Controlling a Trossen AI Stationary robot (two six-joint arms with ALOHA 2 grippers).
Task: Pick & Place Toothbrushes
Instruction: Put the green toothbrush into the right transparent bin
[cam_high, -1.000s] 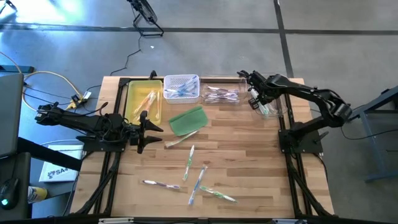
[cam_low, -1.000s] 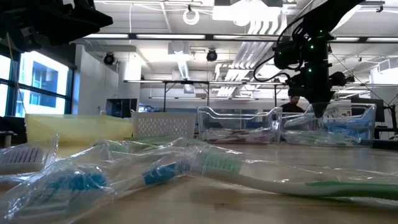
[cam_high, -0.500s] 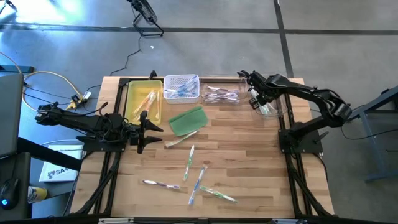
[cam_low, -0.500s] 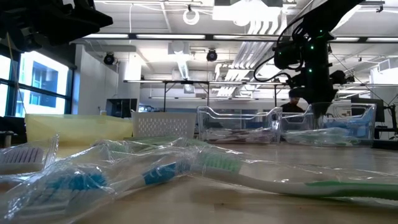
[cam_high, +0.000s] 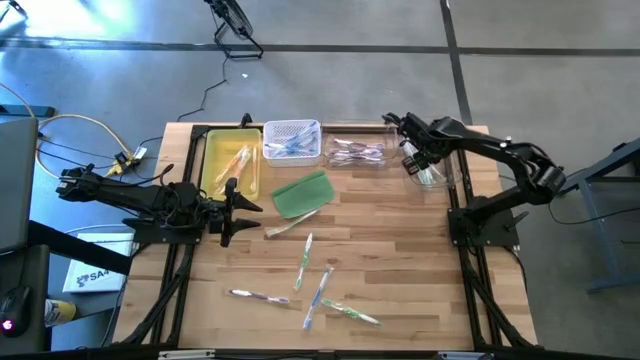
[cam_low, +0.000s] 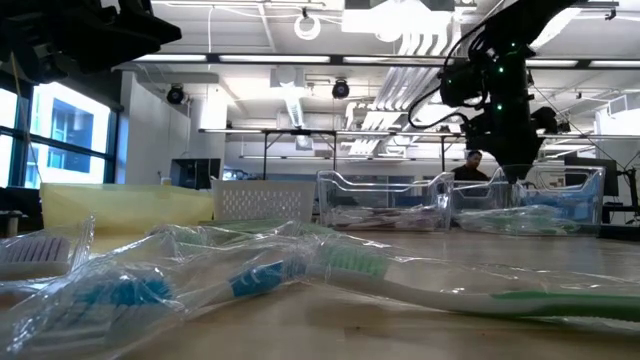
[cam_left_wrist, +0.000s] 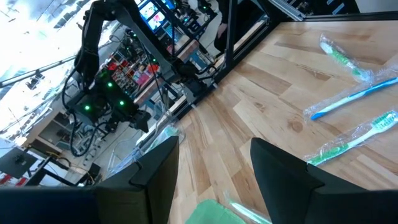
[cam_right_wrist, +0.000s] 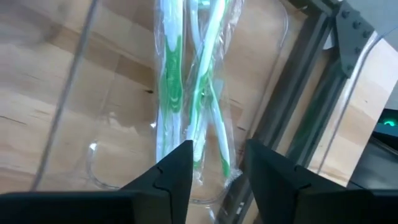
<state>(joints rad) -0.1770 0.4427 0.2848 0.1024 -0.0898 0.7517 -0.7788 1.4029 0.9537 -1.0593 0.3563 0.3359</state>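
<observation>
The table is evenly lit from above, and only short soft shadows are cast beside the arms. In the low view, glare is thrown by ceiling light strips behind the table, and a window is blown out to white. The nearest wrapped toothbrushes are rendered out of focus, with highlights smeared across their film. The room beyond the table is overexposed in the left wrist view.
</observation>
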